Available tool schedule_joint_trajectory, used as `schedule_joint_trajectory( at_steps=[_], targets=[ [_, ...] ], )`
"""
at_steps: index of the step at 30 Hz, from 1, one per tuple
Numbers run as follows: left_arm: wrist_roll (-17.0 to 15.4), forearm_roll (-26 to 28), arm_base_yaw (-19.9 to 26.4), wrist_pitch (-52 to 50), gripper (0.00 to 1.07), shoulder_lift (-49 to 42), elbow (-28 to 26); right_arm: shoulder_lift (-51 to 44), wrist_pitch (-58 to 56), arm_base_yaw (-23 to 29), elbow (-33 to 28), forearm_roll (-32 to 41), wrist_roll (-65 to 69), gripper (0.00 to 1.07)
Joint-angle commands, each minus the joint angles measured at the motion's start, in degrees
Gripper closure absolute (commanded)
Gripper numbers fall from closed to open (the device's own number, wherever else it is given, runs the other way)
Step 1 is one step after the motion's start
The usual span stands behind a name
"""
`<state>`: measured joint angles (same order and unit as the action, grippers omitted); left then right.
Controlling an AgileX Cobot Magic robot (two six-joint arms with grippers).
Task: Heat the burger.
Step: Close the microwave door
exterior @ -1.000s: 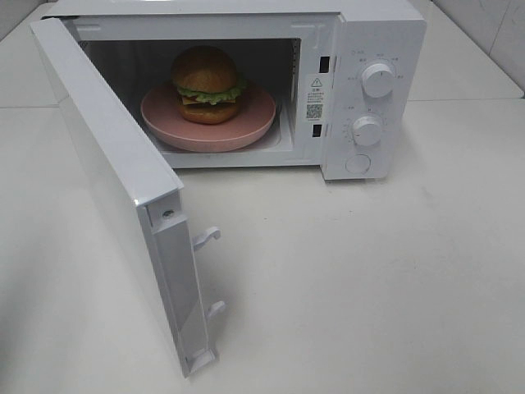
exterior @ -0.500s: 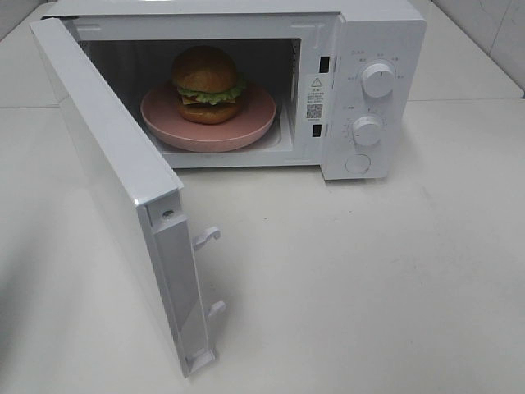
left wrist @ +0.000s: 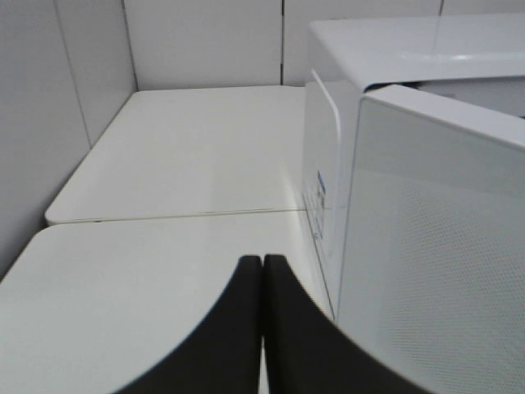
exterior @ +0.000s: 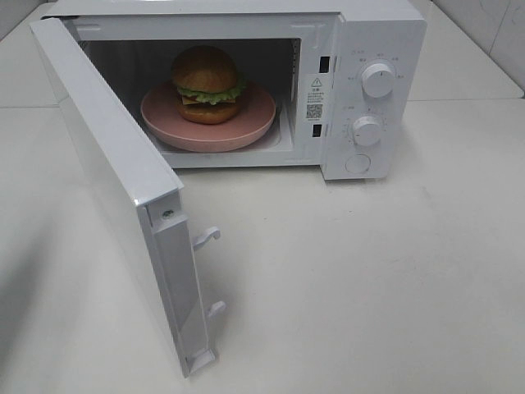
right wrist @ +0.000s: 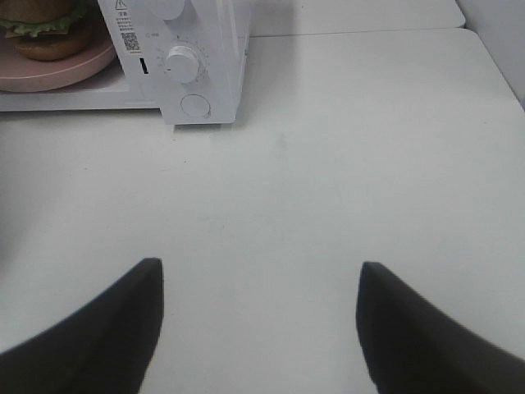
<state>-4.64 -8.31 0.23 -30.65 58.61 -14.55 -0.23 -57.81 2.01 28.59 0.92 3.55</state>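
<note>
Sitting in microwave [exterior: 394, 29]: burger [exterior: 207, 84] | left gripper [left wrist: 262, 263] closed, empty | right gripper [right wrist: 261, 272] spread, empty

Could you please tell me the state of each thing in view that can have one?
microwave door: wide open
pink plate: inside the microwave
burger: whole, sitting on the pink plate
upper knob: setting unreadable
lower knob: setting unreadable
left gripper: jaws shut, holding nothing
right gripper: jaws open, holding nothing

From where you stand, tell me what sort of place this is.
Probably a mock kitchen set-up: a white microwave with its door open, a burger on a pink plate inside, all on a white table.
</note>
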Motion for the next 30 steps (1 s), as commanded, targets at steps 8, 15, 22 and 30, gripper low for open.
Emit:
schedule_joint_trajectory(
  at_steps=[8, 15, 22, 30],
  targets=[
    [-11.2, -15.6, 0.1, -13.3, 1.07, 10.5, 0.1, -1.6, 0.5, -0.2, 0.0, 0.3, 0.5, 0.43],
    [-11.6, -17.0, -6.7, -17.2, 1.07, 19.4, -4.5, -1.6, 0.5, -0.2, 0.0, 0.3, 0.5, 0.43],
    [-10.8, -13.3, -10.9, -17.4, 1.07, 22.6, -6.7, -1.6, 0.5, -0.2, 0.0, 0.3, 0.5, 0.43],
    [-9.7, -11.3, -14.6, -17.5, 1.07, 26.8, -8.7, -1.6, 0.5, -0.2, 0.0, 0.3, 0.5, 0.43]
  ],
)
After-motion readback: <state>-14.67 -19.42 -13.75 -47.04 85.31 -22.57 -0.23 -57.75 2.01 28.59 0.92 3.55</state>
